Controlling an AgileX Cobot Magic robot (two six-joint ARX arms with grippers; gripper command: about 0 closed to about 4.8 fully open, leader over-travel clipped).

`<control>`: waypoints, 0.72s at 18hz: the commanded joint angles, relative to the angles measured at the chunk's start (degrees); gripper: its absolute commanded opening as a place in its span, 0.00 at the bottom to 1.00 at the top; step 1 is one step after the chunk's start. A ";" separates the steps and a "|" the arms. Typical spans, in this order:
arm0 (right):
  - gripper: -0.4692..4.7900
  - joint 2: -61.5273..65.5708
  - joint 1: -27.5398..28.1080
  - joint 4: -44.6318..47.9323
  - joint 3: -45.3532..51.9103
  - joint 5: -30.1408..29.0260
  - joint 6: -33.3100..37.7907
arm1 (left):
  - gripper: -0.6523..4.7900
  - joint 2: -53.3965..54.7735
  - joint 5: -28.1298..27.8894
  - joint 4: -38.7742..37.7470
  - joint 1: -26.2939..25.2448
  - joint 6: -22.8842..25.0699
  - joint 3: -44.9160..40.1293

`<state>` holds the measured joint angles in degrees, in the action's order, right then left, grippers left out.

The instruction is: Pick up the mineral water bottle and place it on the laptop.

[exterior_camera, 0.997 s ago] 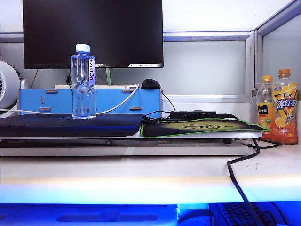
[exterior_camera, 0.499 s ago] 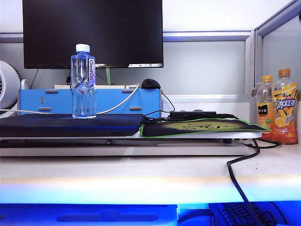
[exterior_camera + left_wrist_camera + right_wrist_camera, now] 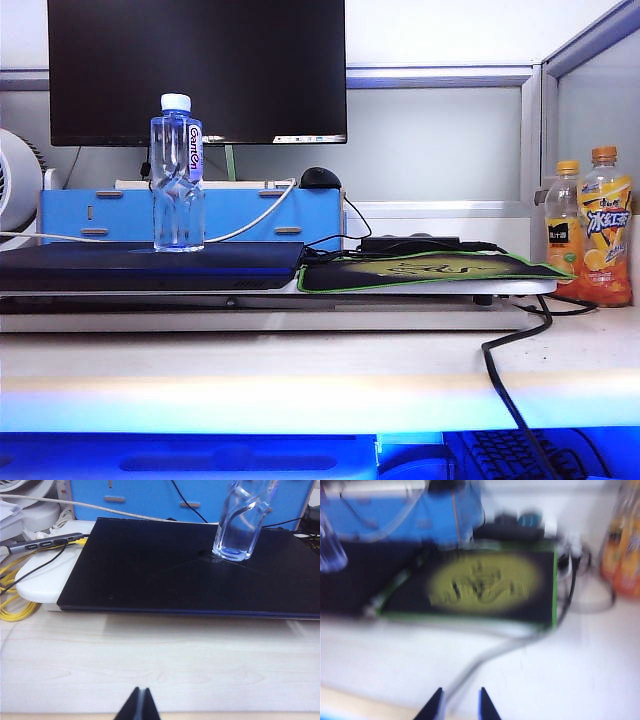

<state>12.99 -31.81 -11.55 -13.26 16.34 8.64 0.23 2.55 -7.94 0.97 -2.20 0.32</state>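
Note:
The mineral water bottle [image 3: 178, 180], clear with a white cap, stands upright on the laptop [image 3: 150, 266], a dark flat slab at the left of the desk. The left wrist view shows the bottle's base [image 3: 239, 527] resting on the laptop's lid [image 3: 180, 577]. My left gripper [image 3: 141, 691] is shut and empty, low over the bare desk well in front of the laptop. My right gripper [image 3: 461, 690] is nearly shut with nothing between its fingers, over the desk in front of the mouse pad; its view is blurred. Neither gripper shows in the exterior view.
A green-edged mouse pad [image 3: 430, 270] lies right of the laptop. Two orange juice bottles [image 3: 592, 240] stand at the far right. A black cable [image 3: 510, 385] runs off the desk's front. Behind are a monitor [image 3: 200, 70], a blue box [image 3: 240, 215] and a mouse [image 3: 320, 178]. Yellow cables [image 3: 15, 595] lie left.

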 commanded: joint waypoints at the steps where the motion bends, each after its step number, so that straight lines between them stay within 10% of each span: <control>1: 0.28 0.04 -0.13 0.33 3.41 0.24 4.17 | 0.12 -0.02 0.22 0.24 -0.07 0.04 0.07; 13: 0.28 -0.02 -0.55 1.14 10.60 0.04 4.50 | 0.12 -0.02 0.22 0.26 -0.07 0.04 0.07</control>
<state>12.97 -32.21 -11.27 -3.22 16.45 12.82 0.23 2.57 -7.94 0.97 -2.20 0.32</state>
